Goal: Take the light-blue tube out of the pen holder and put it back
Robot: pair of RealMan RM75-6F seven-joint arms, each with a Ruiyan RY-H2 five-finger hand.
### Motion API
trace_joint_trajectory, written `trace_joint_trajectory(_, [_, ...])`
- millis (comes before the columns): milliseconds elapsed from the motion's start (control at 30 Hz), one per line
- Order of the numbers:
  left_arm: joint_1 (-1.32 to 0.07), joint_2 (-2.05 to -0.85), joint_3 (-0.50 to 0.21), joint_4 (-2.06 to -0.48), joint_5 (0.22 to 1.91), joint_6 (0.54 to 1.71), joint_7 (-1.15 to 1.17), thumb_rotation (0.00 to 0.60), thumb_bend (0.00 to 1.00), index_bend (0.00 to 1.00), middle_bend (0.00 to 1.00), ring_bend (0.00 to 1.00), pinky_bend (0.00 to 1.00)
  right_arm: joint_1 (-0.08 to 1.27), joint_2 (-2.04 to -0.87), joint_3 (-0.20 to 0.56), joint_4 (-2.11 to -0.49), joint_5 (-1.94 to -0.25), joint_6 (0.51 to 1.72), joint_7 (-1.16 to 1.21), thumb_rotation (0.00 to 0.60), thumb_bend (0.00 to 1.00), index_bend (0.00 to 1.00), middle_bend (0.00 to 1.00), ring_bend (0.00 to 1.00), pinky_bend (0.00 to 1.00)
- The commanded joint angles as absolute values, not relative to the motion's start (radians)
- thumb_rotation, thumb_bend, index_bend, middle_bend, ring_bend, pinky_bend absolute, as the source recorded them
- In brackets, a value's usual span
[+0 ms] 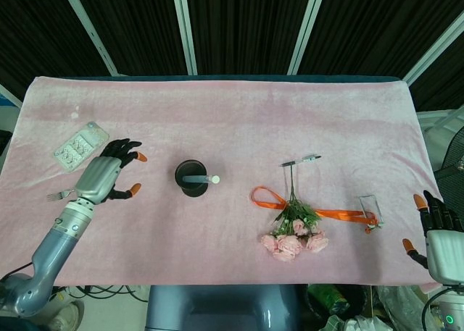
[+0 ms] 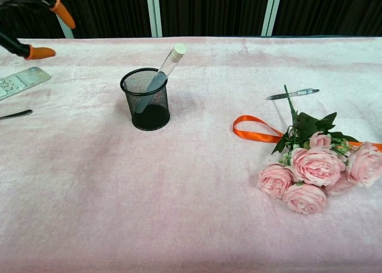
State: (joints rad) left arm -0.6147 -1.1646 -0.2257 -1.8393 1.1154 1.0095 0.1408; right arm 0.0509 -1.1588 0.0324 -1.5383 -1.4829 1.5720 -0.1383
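Observation:
The black mesh pen holder (image 1: 193, 178) (image 2: 145, 99) stands left of the table's middle. The light-blue tube (image 1: 201, 179) (image 2: 161, 72) leans in it, its white cap up and to the right. My left hand (image 1: 106, 174) hovers open to the left of the holder, fingers spread toward it; its black fingers with orange tips (image 2: 42, 51) show at the top left of the chest view. My right hand (image 1: 436, 229) is open and empty at the far right table edge.
A pink rose bouquet (image 1: 293, 237) (image 2: 314, 166) with an orange ribbon (image 2: 253, 129) lies right of centre, a pen (image 1: 302, 160) (image 2: 293, 94) behind it. A blister pack (image 1: 80, 145) (image 2: 21, 82) and a fork (image 1: 59, 195) lie at the left. A small clear frame (image 1: 370, 205) lies at the right.

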Motion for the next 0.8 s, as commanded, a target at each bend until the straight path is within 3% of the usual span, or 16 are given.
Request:
trace_joint_trajectory(33, [-0.688,-1.22,-0.257,-1.852,1.014,0.967,0.216,0.6,0.31,0.33,0.11,0.0,0.0,0.049,-1.162,0.036,-1.534,-1.494,1.577,-0.127,0.6,0.14,0.0,0.04,0.1,0.18])
trace_joint_trajectory(333, [-0.867,-1.312,-0.274,-1.747,0.81,0.83,0.352,0.6,0.26,0.35,0.11,0.0,0.0,0.043,-1.161,0.041,-1.543,-1.495,1.572,-0.124,0.6,0.14,0.0,0.04,0.1,0.18])
trace_joint_trajectory(800, [-0.97,-1.375,-0.26,-1.615,0.772,0.735,0.311,0.6,0.26,0.39,0.13,0.0,0.0,0.029,-1.161,0.038,-1.592,-1.522,1.587,-0.169,0.6,0.14,0.0,0.04,0.1,0.18])
